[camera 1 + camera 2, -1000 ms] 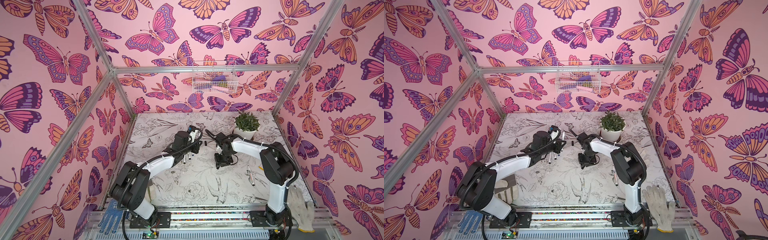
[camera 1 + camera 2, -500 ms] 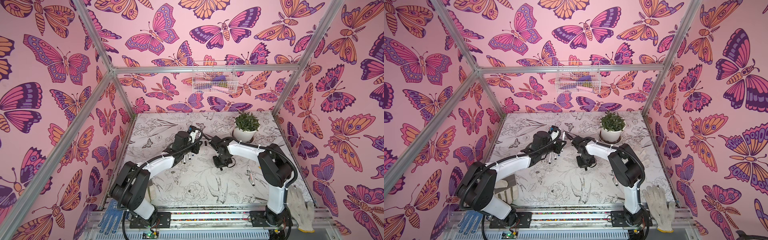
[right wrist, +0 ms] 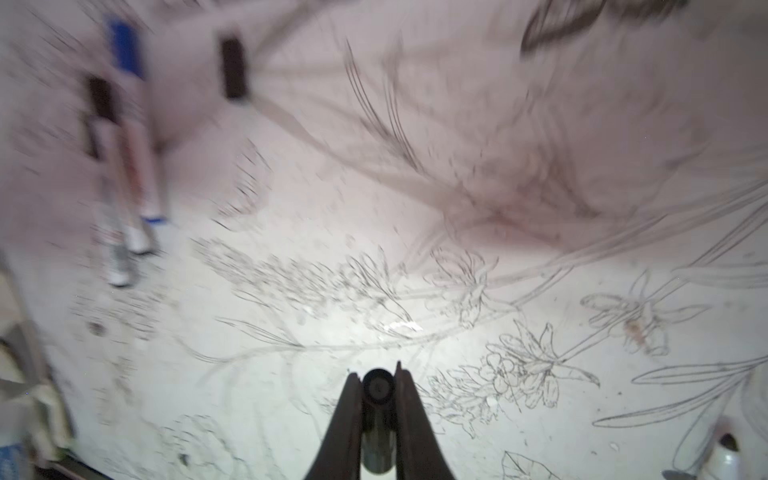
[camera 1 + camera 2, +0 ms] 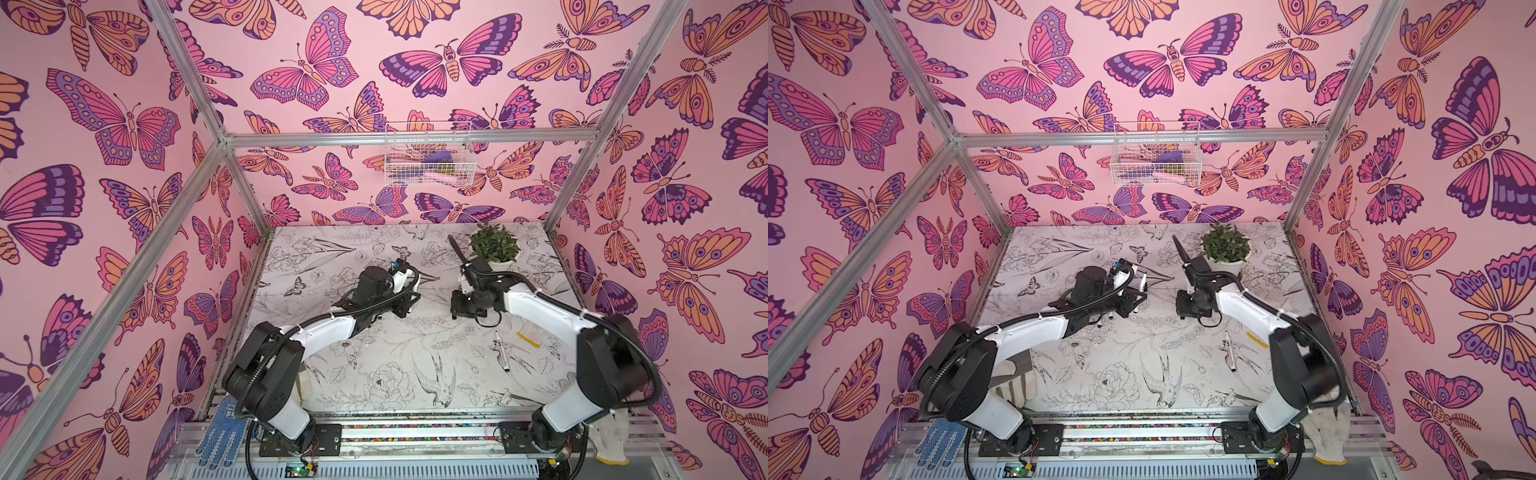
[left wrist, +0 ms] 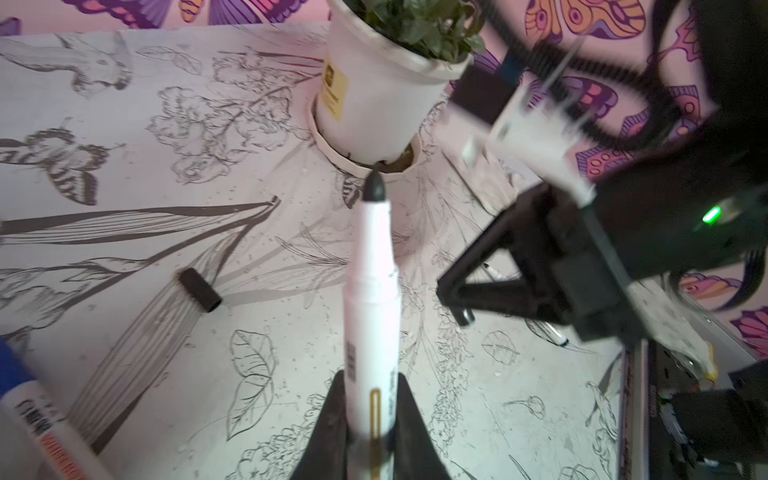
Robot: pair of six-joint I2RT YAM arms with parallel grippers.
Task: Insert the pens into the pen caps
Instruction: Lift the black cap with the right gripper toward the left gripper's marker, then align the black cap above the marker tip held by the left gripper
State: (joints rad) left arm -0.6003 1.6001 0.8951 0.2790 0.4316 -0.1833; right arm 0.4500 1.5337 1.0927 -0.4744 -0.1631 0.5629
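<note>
Tools of both arms hang over the middle of the bench (image 4: pixel 415 345), facing each other with a gap between them. The left tool (image 5: pixel 371 388) is clamped tight on the labelled barrel of a slim white marker pen (image 5: pixel 371 291). The pen's bare dark tip sticks out well past the fingers (image 5: pixel 332 432). In the left wrist view that tip lines up with the white plant pot (image 5: pixel 370 104), which stands at the far right corner of the bench.

The right tool (image 3: pixel 377 376) is closed on a short black plastic cap (image 3: pixel 377 440), seen end-on between its two fingers (image 3: pixel 345 419).

A second black cap (image 5: pixel 199 289) lies loose on its side on the bench, apart from the held pen. A white pen with a blue cap (image 5: pixel 29 411) lies further off.

In both top views another uncapped white pen (image 4: pixel 500 352) (image 4: pixel 1229 352) lies alone toward the right edge, on the inner side of the right arm.

The right wrist view is smeared, so the pens at its edge cannot be told apart clearly.
</note>
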